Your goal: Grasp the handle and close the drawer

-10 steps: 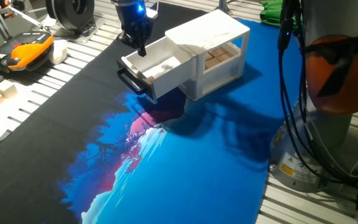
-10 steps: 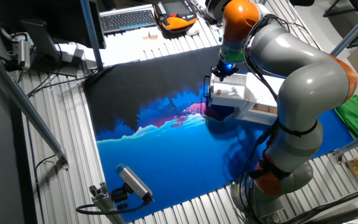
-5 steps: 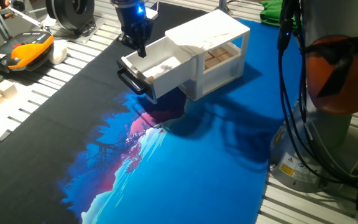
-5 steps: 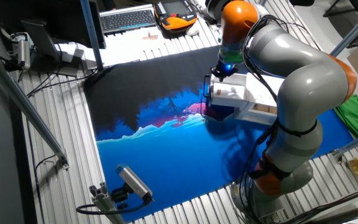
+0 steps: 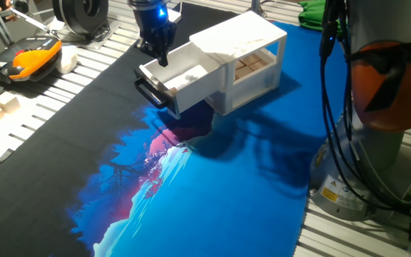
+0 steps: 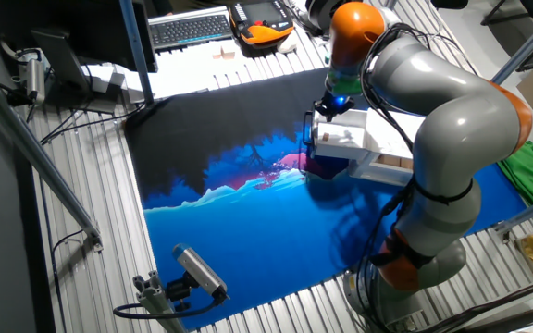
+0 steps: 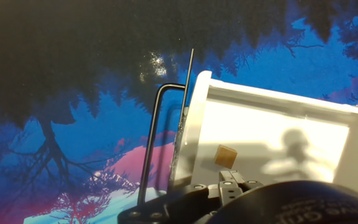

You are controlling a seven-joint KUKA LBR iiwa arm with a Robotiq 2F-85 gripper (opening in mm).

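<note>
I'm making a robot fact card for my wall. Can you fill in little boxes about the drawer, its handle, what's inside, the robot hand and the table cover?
drawer: shallow white plastic drawer, pulled out of the small white cabinet
handle: black bar handle across the drawer front, nothing gripping it
inside drawer: one small tan block
robot hand: black two-finger gripper above the drawer's far edge; shut
table cover: blue and black mat with a tree picture

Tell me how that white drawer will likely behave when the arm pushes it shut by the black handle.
The drawer looks like thin plastic holding only a small block, so it is probably light and should slide easily. The cabinet also looks light and sits loose on the mat, so it may shift. The handle looks thin but stiff.
</note>
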